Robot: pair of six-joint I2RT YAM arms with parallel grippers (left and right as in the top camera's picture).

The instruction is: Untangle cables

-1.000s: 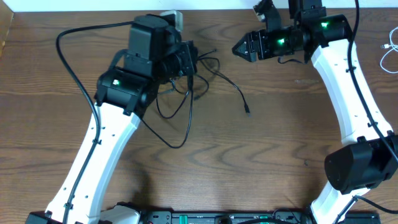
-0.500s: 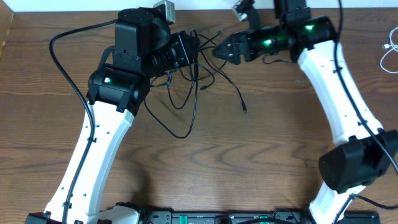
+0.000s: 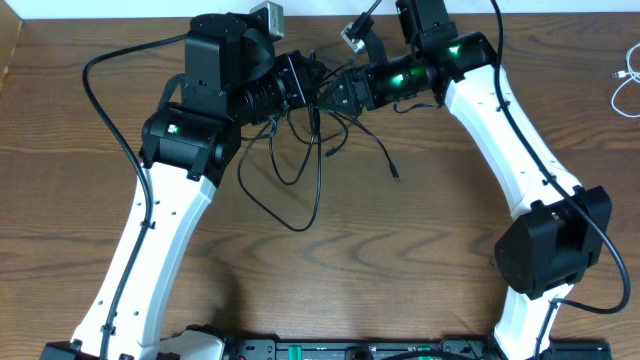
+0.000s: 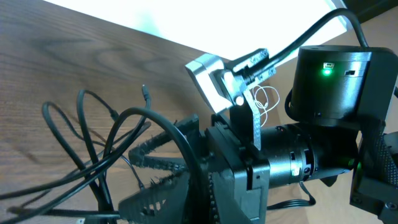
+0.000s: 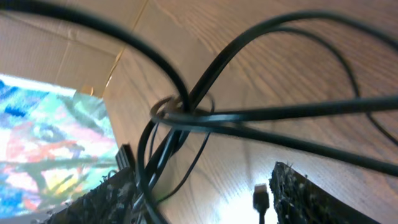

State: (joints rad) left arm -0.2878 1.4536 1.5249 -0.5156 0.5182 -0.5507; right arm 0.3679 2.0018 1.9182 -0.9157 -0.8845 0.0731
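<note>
The black cables (image 3: 300, 150) form a tangle at the table's back middle, with loops trailing toward the front and one plug end (image 3: 397, 177) lying to the right. My left gripper (image 3: 303, 85) is shut on the top of the tangle; the left wrist view shows its jaws (image 4: 205, 193) closed with cable loops (image 4: 93, 143) beside them. My right gripper (image 3: 333, 92) is open, right next to the left one. In the right wrist view its fingers (image 5: 199, 199) straddle crossed black strands (image 5: 249, 115). A white cable (image 3: 625, 85) lies apart at the far right edge.
The right gripper sits directly to the right of the left gripper, very close. The table's back edge and a white wall (image 3: 330, 8) run just behind both grippers. A thick black arm wire (image 3: 100, 90) loops at the left.
My right gripper has swung left from the back right into the tangle, next to the left gripper. The left gripper shifted slightly back and the hanging loops moved with it.
</note>
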